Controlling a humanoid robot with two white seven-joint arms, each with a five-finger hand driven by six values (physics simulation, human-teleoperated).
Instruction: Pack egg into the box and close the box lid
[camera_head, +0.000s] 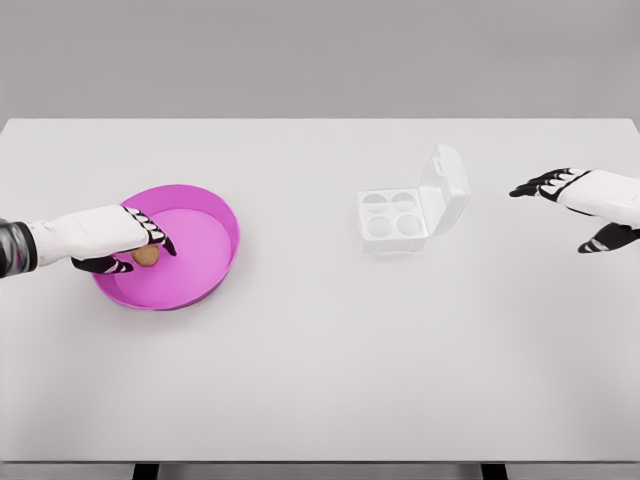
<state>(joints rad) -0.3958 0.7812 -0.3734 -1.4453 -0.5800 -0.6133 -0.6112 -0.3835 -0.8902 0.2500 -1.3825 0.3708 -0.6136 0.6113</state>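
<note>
Left hand (125, 240) reaching in from the left edge of the frame, sitting over the near-left part of the pink bowl (215, 205). Fingers curling down around the egg (146, 256), thumb underneath at the left, dark fingertips (160, 240) coming over its top and right side. Looking like a closing pinch on the egg; cannot tell whether lifting clear of the bowl floor or resting on it.

Egg showing as a small tan shape, inside the bowl near its left wall, mostly ringed by the fingers.

Right hand (580, 205) hovering at the right edge of the frame, fingers spread and relaxed, gripping nothing, well apart from the box.

Egg box (390, 222) sitting right of centre, white and translucent, four round cups in a two-by-two grid, all showing vacant. Lid (445, 190) standing open, hinged along the right side, tilting up and away to the upper right.

No readable brand, label or writing showing on box, bowl or hands.

White table (320, 380) filling most of the frame, bowl at the left middle, box well apart from it toward the right.
</note>
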